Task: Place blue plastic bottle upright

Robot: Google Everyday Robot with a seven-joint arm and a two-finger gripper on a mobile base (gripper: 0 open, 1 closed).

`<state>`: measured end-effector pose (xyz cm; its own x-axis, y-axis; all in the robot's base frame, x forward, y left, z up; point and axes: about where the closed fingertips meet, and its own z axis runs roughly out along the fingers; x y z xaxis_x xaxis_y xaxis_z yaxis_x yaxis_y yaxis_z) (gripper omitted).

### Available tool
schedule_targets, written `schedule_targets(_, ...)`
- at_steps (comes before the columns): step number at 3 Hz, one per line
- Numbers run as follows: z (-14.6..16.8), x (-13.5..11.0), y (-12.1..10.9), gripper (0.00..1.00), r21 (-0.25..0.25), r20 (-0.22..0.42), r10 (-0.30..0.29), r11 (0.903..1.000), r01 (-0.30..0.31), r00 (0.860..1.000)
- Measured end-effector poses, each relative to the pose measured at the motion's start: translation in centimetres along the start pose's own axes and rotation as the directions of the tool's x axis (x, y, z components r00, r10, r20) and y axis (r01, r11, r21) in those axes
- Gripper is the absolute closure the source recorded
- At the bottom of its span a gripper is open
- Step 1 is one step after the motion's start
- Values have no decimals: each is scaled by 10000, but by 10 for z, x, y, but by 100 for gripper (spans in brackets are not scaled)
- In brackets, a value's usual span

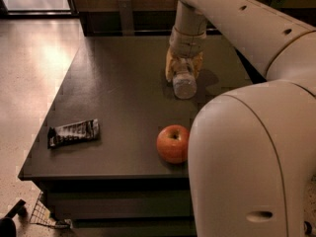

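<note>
The blue plastic bottle point(184, 82) is a small clear bottle. It lies on its side on the dark table point(118, 78) at the back centre, with one round end towards the camera. My gripper point(183, 65) comes down from above, and its yellow fingers point(169, 65) are half closed around the bottle's far part. The arm hides the far end of the bottle, and I cannot tell whether the bottle still rests on the table.
A red apple point(173, 143) sits near the table's front edge, beside my arm's large white link point(247, 162). A dark snack wrapper point(74, 132) lies at the front left. The floor point(29, 73) is to the left, and a dark wall runs behind the table.
</note>
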<state>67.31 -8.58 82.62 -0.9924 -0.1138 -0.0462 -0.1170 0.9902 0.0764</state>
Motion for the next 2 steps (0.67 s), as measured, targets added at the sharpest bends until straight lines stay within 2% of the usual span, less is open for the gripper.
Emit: schedule_targets(2,5,-5,2,96,-41,109,-16,10000,17,9999)
